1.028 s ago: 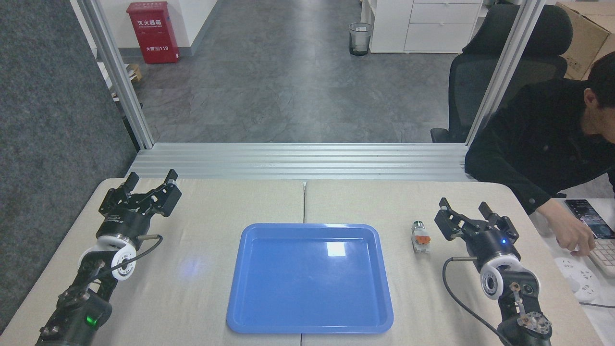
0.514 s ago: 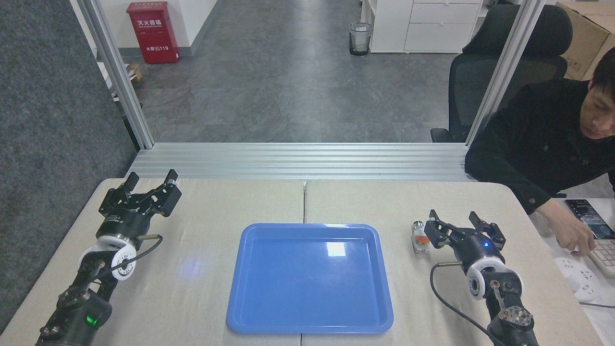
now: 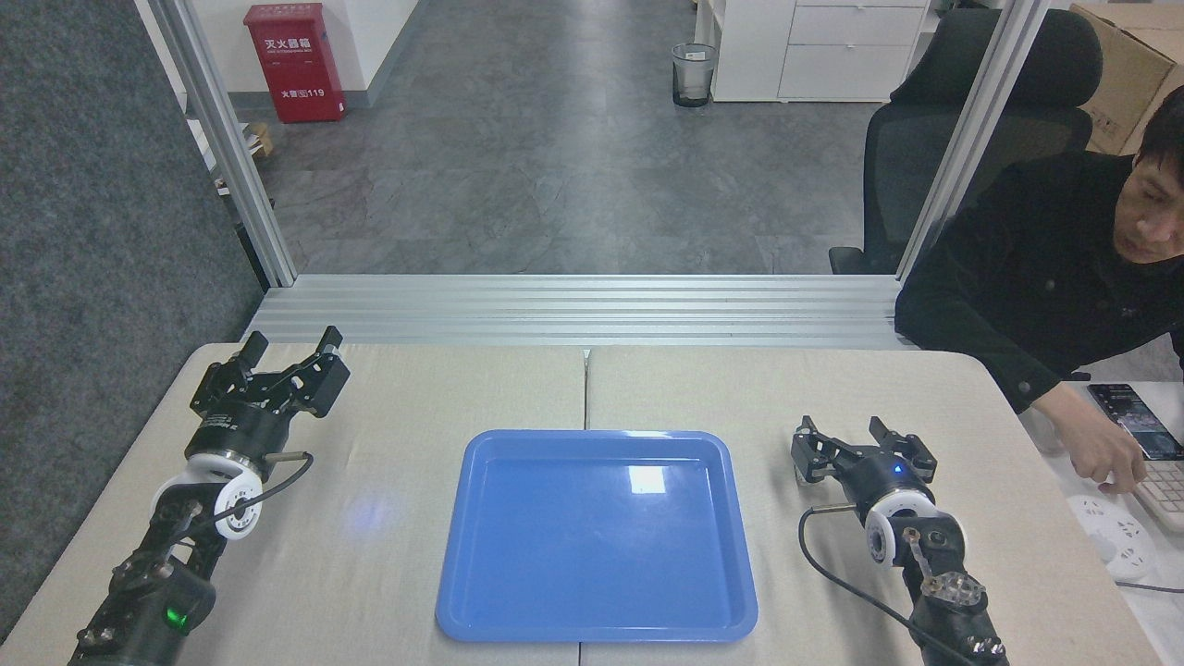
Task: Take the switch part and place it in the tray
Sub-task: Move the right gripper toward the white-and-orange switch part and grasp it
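Switch part (image 3: 799, 475) almost fully hidden under right tool (image 3: 840, 435), only a pale sliver showing at the tool's left finger, right of tray (image 3: 481, 592); contact unclear. Right tool spread wide, dark prongs apart. Tray glossy blue plastic, rounded corners, raised rim. Surface (image 3: 398, 555) beige, cloth-like. Left tool (image 3: 290, 341) also wide, well apart, holding nothing.

- one blue tray (image 3: 597, 536), sitting on the table
- two tabletops (image 3: 416, 388) pushed together, seam down the middle
- two robot arms, so a left gripper (image 3: 289, 356) and a right gripper (image 3: 840, 435)
- one person (image 3: 1036, 268) off to the right
- one office chair (image 3: 971, 120)
- one red cabinet (image 3: 294, 61)
- one bin (image 3: 693, 74)
- one phone (image 3: 1133, 421)
- switch part: can't make one out, the right gripper covers that spot
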`<state>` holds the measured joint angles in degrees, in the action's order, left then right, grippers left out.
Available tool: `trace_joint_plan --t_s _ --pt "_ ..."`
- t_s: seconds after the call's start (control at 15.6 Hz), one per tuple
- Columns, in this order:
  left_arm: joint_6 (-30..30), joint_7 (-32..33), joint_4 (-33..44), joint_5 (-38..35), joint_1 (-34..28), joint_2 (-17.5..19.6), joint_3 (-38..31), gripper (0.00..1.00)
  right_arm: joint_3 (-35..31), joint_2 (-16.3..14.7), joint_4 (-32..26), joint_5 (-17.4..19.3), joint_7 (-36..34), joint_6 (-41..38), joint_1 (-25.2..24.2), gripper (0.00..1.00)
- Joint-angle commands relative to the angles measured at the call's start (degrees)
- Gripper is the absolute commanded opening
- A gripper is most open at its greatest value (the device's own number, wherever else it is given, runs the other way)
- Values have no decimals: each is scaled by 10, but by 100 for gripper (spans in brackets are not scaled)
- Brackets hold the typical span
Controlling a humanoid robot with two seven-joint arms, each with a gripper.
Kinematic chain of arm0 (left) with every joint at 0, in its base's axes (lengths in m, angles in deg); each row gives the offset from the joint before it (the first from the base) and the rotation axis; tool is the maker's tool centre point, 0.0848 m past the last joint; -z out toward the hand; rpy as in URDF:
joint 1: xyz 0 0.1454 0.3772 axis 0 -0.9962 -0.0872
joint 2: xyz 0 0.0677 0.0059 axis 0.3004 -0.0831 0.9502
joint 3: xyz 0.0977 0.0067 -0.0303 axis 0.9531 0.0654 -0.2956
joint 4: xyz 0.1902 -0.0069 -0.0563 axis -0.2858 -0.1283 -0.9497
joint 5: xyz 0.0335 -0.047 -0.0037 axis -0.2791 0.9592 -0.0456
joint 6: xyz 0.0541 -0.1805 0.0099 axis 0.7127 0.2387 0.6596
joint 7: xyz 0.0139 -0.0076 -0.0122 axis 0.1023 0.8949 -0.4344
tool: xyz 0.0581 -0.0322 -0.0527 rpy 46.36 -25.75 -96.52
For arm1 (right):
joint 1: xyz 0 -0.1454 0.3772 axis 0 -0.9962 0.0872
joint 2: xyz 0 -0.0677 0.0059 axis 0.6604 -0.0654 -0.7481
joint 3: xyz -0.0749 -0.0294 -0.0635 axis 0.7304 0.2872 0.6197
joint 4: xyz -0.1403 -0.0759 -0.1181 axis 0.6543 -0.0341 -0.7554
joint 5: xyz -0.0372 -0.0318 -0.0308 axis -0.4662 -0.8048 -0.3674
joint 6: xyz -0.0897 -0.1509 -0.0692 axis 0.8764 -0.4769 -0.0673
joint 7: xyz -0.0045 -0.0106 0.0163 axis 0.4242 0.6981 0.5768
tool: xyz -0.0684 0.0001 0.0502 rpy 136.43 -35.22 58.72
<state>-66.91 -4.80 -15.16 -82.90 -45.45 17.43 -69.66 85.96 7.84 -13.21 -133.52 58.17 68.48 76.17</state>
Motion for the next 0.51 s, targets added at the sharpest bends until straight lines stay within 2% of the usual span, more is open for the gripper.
trace_joint_plan --t_s 0.0,0.13,0.32,0.39,0.45 --pt "-1 0 0 0 0 0 0 100 51 28 112 -5 -12 2 17 89" --pt "0 0 0 0 0 0 0 100 51 29 112 -6 -12 4 16 87" --pt "0 0 0 0 0 0 0 100 52 28 142 -5 -11 8 16 75" --pt "0 0 0 0 0 0 0 100 55 29 142 -5 -12 3 11 52" --pt "0 0 0 0 0 0 0 100 54 31 134 3 -13 5 3 1"
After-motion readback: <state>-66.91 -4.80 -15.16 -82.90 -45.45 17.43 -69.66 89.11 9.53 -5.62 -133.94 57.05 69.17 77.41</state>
